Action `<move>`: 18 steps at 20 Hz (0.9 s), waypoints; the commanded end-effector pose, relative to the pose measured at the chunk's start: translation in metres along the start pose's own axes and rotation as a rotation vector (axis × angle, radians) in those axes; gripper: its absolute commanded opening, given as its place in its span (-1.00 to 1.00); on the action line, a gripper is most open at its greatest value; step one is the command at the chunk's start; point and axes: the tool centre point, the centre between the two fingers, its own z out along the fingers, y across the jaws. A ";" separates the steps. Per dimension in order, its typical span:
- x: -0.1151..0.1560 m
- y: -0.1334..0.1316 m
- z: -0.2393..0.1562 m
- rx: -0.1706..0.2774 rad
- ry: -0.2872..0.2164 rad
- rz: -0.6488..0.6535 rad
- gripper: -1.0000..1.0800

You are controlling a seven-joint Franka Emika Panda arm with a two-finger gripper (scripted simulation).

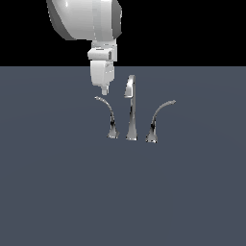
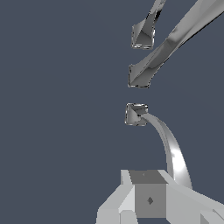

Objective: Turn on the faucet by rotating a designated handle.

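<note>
handle (image 1: pixel 109 116): base down, upright, tip arches to exterior view's left | claw (image 1: pixel 104 90): above tip, opening unclear

- The white arm (image 1: pixel 86 19) enters from the top of the exterior view, wrist pointing straight down.
- The gripper (image 1: pixel 104 90) hangs vertically; whether its jaws are parted cannot be told.

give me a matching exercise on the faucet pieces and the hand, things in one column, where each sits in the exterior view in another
Things:
1. spout
2. handle
3. other lever
4. hand

Places:
A. exterior view's right end, tip arching right
B. middle of the set, tallest piece
C. above the left lever's tip
D. exterior view's left end, tip arching left

Pairs: 1-B, 2-D, 3-A, 4-C
</note>
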 end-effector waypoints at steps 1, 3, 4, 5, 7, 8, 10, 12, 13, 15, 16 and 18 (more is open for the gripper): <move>-0.002 -0.005 0.007 0.011 0.016 0.034 -1.00; -0.004 -0.007 0.012 0.017 0.025 0.053 -1.00; -0.005 -0.008 0.014 0.020 0.029 0.060 -1.00; -0.005 -0.009 0.015 0.022 0.032 0.067 -1.00; -0.006 -0.011 0.017 0.026 0.037 0.076 -1.00; -0.006 -0.011 0.018 0.027 0.038 0.079 -1.00; -0.007 -0.011 0.018 0.027 0.039 0.081 -1.00; -0.007 -0.011 0.018 0.027 0.039 0.081 -1.00; -0.007 -0.011 0.018 0.027 0.039 0.081 -1.00; -0.008 -0.009 0.019 0.027 0.039 0.080 -1.00; -0.009 -0.006 0.019 0.027 0.039 0.080 -1.00; -0.012 -0.001 0.019 0.027 0.039 0.080 -1.00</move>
